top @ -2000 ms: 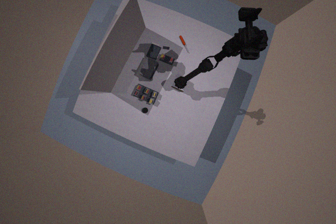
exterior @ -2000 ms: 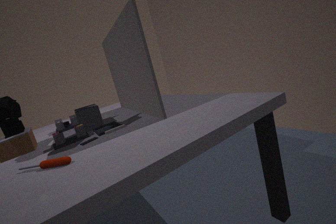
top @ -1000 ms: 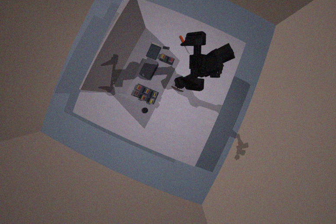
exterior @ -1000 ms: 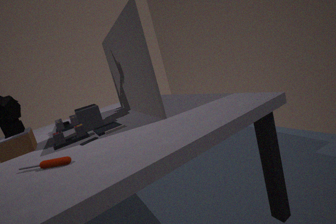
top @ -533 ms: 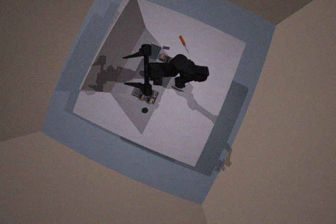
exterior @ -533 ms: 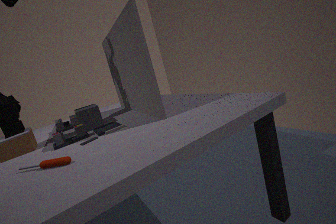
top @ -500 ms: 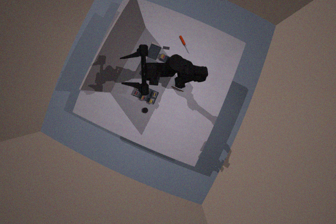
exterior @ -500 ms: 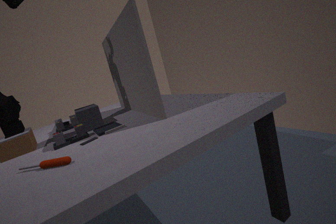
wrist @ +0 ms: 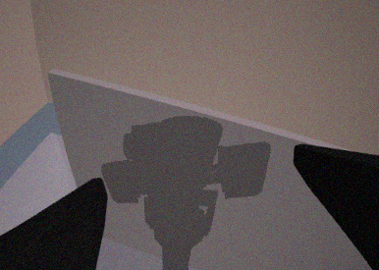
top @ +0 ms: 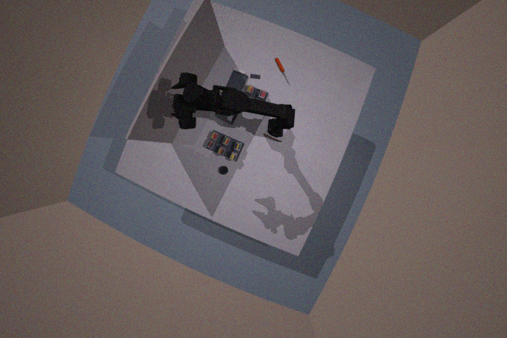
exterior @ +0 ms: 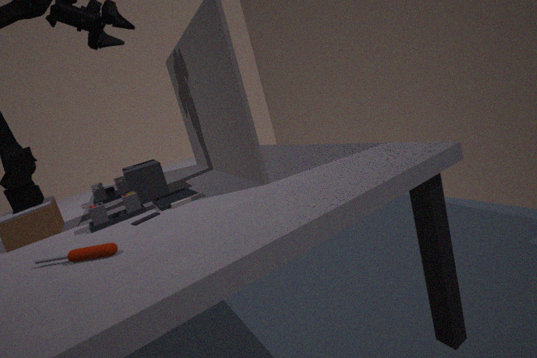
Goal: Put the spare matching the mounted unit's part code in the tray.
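My gripper [top: 173,101] [exterior: 129,35] [wrist: 203,172] is open and empty. It hangs high above the table, its fingers toward the upright panel. A rack with several small units [top: 223,140] with coloured bands stands below the arm in the top view. A smaller holder bears two similar units [top: 262,93] [exterior: 131,201], partly behind the arm in the top view. The dark flat tray [top: 237,79] [exterior: 176,199] lies beside a grey box [exterior: 146,182]; I see nothing in it. Which unit is the mounted one is unclear, and no code can be read.
The upright grey panel [top: 192,51] [exterior: 207,84] [wrist: 88,133] stands in front of the gripper and bears the arm's shadow. An orange screwdriver [top: 279,65] [exterior: 92,252], a small dark plate [top: 255,76] [exterior: 145,218] and a round black thing [top: 223,170] are on the table. A wooden block [exterior: 32,226] is near the arm's base.
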Robot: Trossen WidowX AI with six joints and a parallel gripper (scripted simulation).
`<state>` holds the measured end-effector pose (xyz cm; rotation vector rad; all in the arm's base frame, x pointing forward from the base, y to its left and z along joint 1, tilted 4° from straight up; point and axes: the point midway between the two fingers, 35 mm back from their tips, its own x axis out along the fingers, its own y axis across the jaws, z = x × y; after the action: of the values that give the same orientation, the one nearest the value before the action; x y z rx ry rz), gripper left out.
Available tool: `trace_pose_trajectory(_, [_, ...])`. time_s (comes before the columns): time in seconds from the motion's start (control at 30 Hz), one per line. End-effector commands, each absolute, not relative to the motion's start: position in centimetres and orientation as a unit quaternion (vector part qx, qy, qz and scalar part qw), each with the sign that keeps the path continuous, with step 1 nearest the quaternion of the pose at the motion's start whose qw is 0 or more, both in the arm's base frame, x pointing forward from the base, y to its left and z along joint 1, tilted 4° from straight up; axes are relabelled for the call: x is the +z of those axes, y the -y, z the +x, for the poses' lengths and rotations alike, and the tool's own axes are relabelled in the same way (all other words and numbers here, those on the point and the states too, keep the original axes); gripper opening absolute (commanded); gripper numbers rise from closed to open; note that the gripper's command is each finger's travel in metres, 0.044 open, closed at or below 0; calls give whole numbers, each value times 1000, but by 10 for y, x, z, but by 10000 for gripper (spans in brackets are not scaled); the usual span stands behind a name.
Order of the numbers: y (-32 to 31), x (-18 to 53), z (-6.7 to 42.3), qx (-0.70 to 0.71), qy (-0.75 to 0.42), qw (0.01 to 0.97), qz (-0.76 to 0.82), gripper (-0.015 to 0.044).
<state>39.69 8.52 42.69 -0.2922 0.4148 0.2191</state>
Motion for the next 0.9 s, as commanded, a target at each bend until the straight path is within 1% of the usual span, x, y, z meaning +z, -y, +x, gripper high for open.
trace_pose_trajectory(0.0, [-59,359,418,76,-324,935,-121,440])
trace_pose_trajectory(0.23, [-12,254,422,18,-509,859,-61,440])
trace_pose_trajectory(0.5, [42,152,386,-60,-697,714,28,440])
trace_pose_trajectory(0.57, [45,145,382,-66,-711,699,36,440])
trace_pose_trajectory(0.87, [45,145,382,-66,-711,699,36,440])
